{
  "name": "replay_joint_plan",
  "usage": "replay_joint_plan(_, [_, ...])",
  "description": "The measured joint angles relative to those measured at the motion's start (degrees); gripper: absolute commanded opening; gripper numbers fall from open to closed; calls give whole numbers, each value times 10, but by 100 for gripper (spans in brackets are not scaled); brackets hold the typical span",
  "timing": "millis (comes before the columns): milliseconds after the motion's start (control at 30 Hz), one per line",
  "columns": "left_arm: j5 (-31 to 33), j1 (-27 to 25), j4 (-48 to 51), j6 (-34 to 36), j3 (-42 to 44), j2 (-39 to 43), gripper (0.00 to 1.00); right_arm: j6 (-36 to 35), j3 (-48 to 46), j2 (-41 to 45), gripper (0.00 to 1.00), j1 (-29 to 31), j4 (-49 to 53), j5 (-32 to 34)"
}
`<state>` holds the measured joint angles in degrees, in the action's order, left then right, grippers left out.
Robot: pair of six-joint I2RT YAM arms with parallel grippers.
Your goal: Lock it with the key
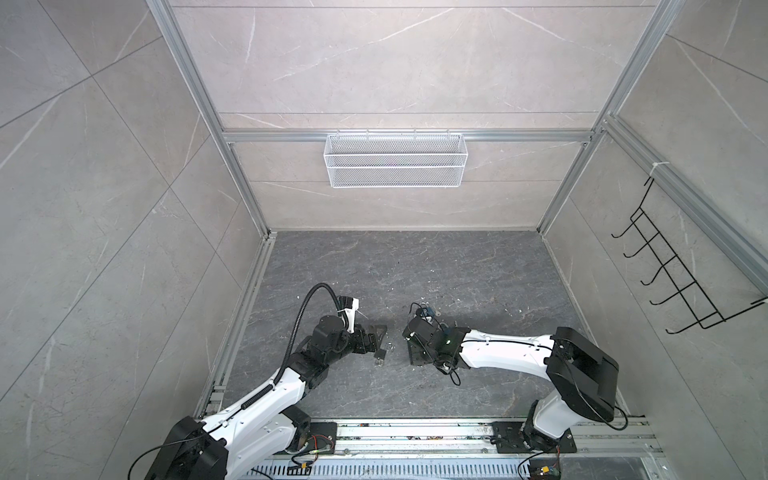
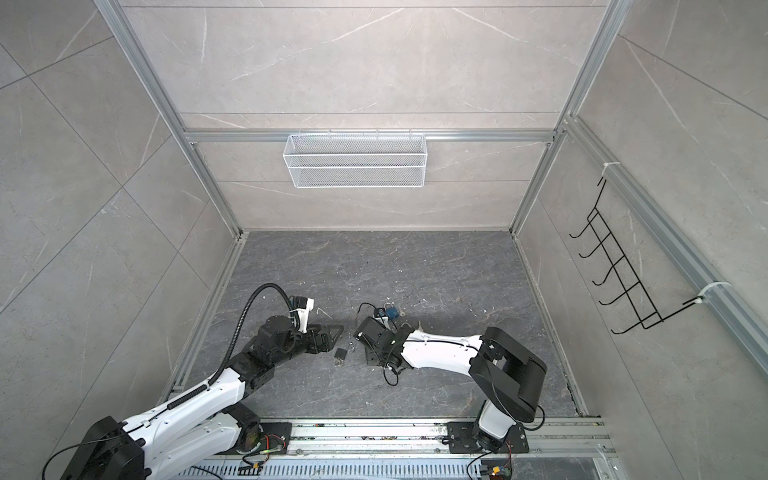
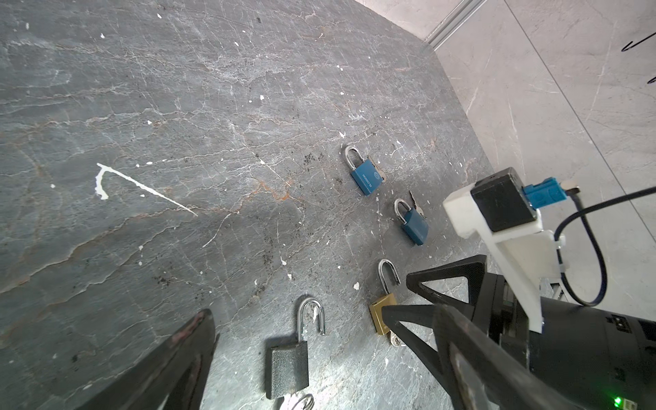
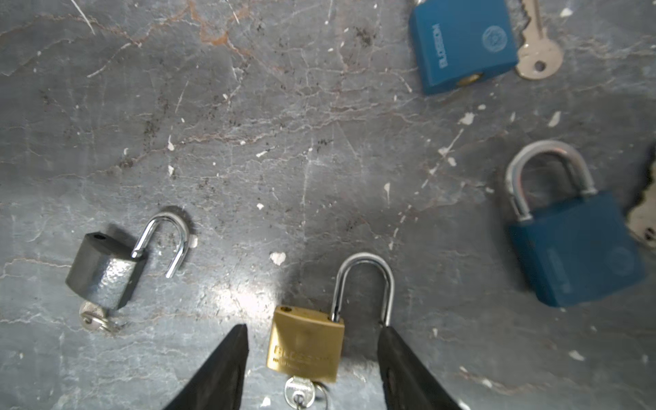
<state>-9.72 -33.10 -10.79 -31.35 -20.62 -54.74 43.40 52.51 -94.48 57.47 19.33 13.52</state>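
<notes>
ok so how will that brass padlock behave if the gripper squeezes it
The brass padlock looks solid metal: probably stiff and heavy for its size. Its open shackle may swing. Smooth faces could slip; lying flat, it shouldn't roll.

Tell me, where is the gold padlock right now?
In the right wrist view, the gold padlock lies between the right gripper's open jaws, with the grey padlock nearby.

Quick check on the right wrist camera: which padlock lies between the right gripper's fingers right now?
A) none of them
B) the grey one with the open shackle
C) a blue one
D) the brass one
D: the brass padlock lies on the floor between the spread fingers of the right gripper, shackle open and key in its base.
</notes>
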Motion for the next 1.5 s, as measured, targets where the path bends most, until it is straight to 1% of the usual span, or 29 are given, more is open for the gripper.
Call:
replay_joint_plan(200, [-13,0,-1,-3,0,0,97,8,0,-1,58,1,2,0])
replay_joint_plan(500, [-15,0,-1,-4,0,0,97,22,5,-31,57,17,2,-5])
replay_joint_plan(833, [-25,0,-1,-4,0,0,97,38,9,-38,53,21,6,0])
replay_joint_plan(1167, [-29,0,0,-4,0,-9,97,33,30,-52,45,21,36,12])
replay_joint_plan(1400, [-29,0,-1,-4,0,-9,97,26,35,-56,44,22,51,17])
replay_joint_plan(1500, [-30,0,-1,-4,0,-14,96,17,37,-58,41,22,54,18])
